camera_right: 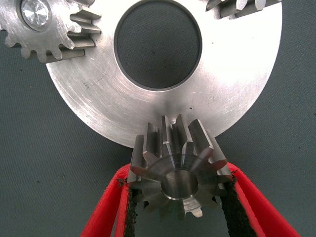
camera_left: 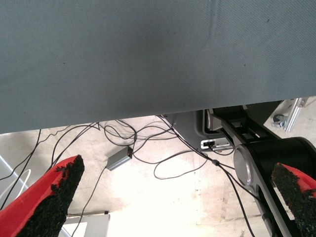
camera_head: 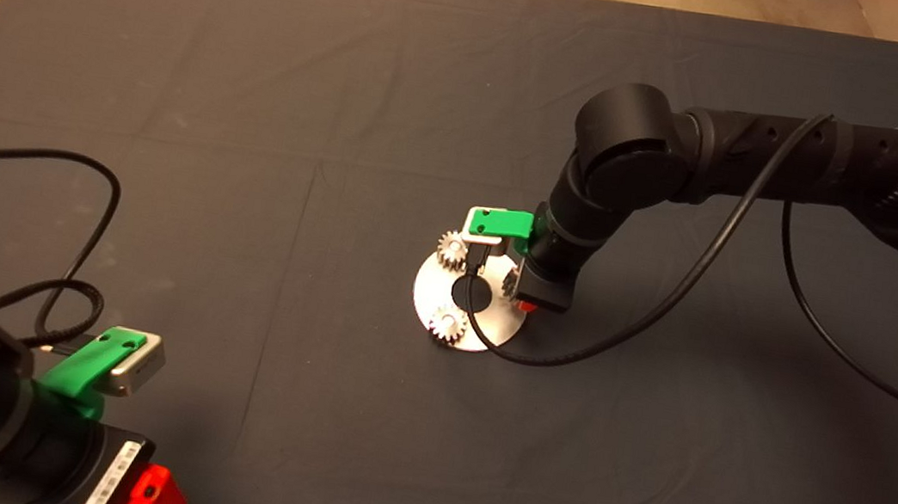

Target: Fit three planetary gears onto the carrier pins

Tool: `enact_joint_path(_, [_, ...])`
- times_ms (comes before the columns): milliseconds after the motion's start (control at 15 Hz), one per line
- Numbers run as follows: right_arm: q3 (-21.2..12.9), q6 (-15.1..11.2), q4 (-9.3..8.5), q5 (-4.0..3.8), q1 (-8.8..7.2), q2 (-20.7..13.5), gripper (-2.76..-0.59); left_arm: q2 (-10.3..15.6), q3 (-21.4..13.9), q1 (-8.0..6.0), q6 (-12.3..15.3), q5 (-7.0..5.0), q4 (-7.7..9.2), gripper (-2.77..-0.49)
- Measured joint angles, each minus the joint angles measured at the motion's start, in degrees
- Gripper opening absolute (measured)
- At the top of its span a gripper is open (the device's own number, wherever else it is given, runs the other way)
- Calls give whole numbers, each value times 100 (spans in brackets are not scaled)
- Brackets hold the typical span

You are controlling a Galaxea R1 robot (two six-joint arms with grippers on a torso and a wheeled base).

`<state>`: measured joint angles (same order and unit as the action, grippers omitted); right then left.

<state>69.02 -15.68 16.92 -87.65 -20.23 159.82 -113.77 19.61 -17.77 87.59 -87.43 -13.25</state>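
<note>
The shiny ring-shaped disc point(camera_head: 484, 326) lies mid-mat. Two planetary gears sit on carrier pins, one at the disc's far-left rim point(camera_head: 450, 248) and one at its near rim point(camera_head: 448, 324). My right gripper point(camera_head: 515, 288) hangs over the disc's right rim and hides most of the third gear point(camera_head: 509, 282). In the right wrist view the gripper point(camera_right: 180, 207) is shut on that gear point(camera_right: 180, 173), pads against its teeth, at the edge of the disc point(camera_right: 148, 103). Its bore is dark and empty. The other gears point(camera_right: 42, 24) point(camera_right: 242, 7) show, one with its pin top point(camera_right: 34, 12).
My left gripper point(camera_head: 152, 495) is parked at the mat's lower left corner, open point(camera_left: 173, 207), looking past the mat edge at the floor with cables. Black cables loop from each arm, one point(camera_head: 539, 355) hanging over the disc's near edge.
</note>
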Motion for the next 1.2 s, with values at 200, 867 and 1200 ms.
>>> enact_joint_path(200, [18,0,27,-2,9,-1,-235,0,0,0,0,0,0,-50])
enact_joint_path(867, [22,2,157,-2,71,-11,-234,0,0,0,0,0,0,-50])
enact_joint_path(1200, [22,2,166,-2,71,-11,-234,2,0,0,0,0,0,-50])
